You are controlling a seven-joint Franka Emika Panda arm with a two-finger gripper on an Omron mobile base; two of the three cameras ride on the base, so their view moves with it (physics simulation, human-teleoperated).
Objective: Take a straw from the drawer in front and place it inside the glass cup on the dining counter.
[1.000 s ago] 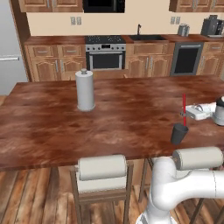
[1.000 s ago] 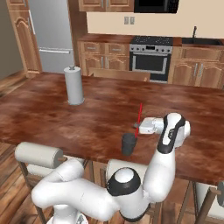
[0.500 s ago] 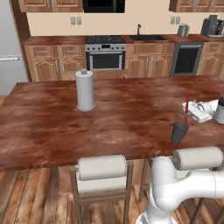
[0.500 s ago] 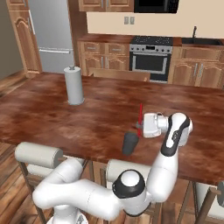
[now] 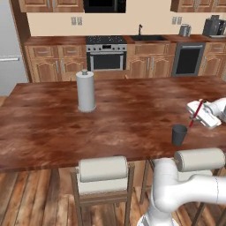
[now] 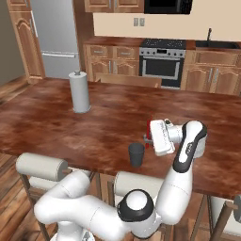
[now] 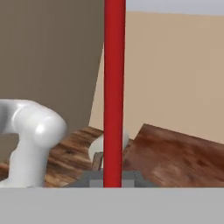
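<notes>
No text, label, brand, number or sign can be read on anything in these views.

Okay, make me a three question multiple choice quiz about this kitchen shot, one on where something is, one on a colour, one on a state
1. Where does the small dark grey glass cup stand?
A. on the glossy reddish-brown dining counter, near its front edge
B. on the stove
C. on a stool

2. What colour is the thin straight straw?
A. blue
B. red
C. white

3. How is the straw now?
A. lying flat on the counter
B. standing inside the cup
C. clamped in the shut two-finger gripper, above and beside the cup

Answers:
1 A: the left base view shows the cup on the counter top near its front edge.
2 B: the hand view shows a red stick.
3 C: the straw's lower end is not in the cup.
</notes>
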